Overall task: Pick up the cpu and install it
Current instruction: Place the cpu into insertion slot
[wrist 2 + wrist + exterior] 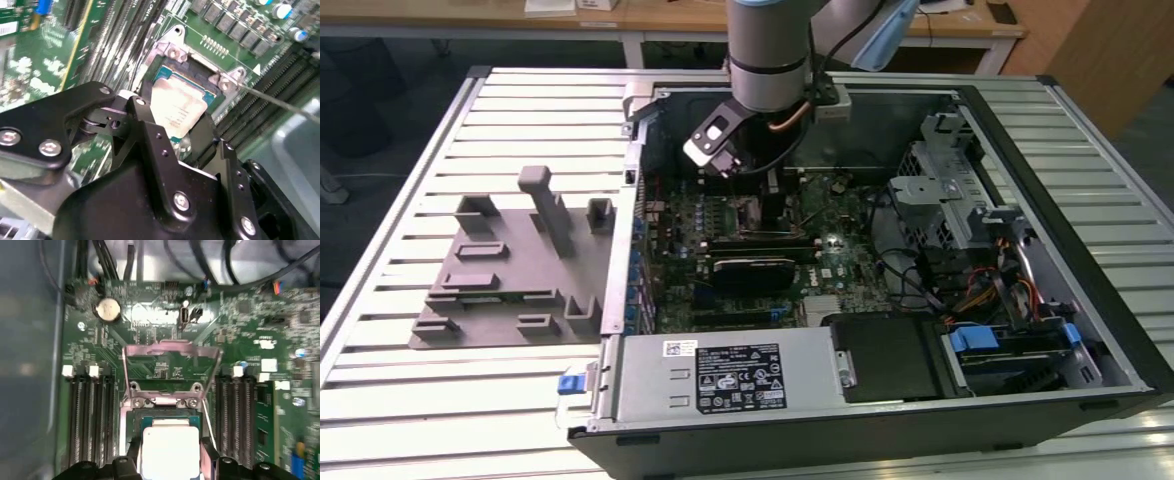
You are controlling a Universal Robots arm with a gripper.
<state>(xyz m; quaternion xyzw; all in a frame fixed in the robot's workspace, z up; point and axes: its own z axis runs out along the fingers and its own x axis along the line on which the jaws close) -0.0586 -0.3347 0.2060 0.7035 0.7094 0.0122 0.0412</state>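
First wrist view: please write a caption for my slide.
Gripper holds cpu at the open socket, load plate raised.

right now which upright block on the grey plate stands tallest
The narrow post near the grey plate's upper edge in the exterior view; it rises well above the squat blocks around it.

The cpu [170, 450] is held just over the socket [129, 427] inside the case [854, 440], with a plate [507, 290] beside the case.

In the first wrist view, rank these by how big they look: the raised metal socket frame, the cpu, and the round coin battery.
Largest to smallest:
1. metal socket frame
2. cpu, partly out of view, so it may be undercounted
3. coin battery
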